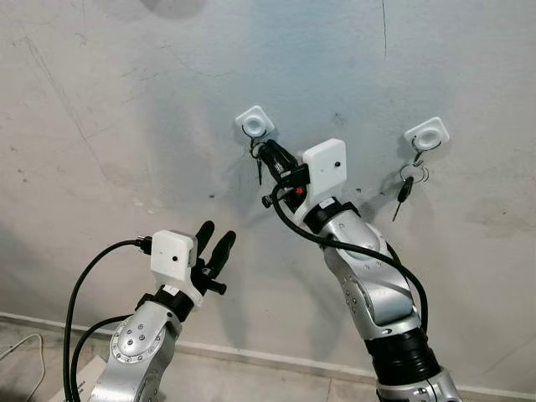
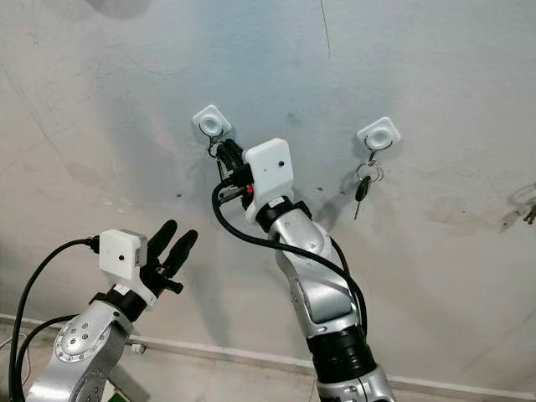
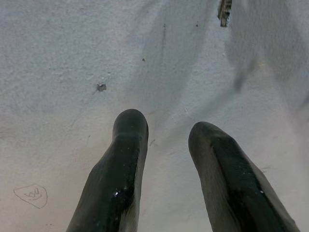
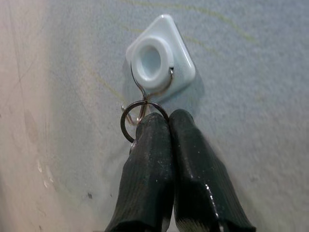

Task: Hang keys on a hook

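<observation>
Two white square hooks sit on the grey wall. My right gripper is raised to the left hook, its fingers pressed together on a key ring. In the right wrist view the ring hangs at the hook's wire loop, just under the white hook. A black key dangles below. The right hook holds another ring with a dark key. My left gripper is open, lower left, near the wall with nothing between its fingers.
A white baseboard runs along the wall's foot above a tiled floor. Black cables loop from the left arm. A white cord lies at the lower left.
</observation>
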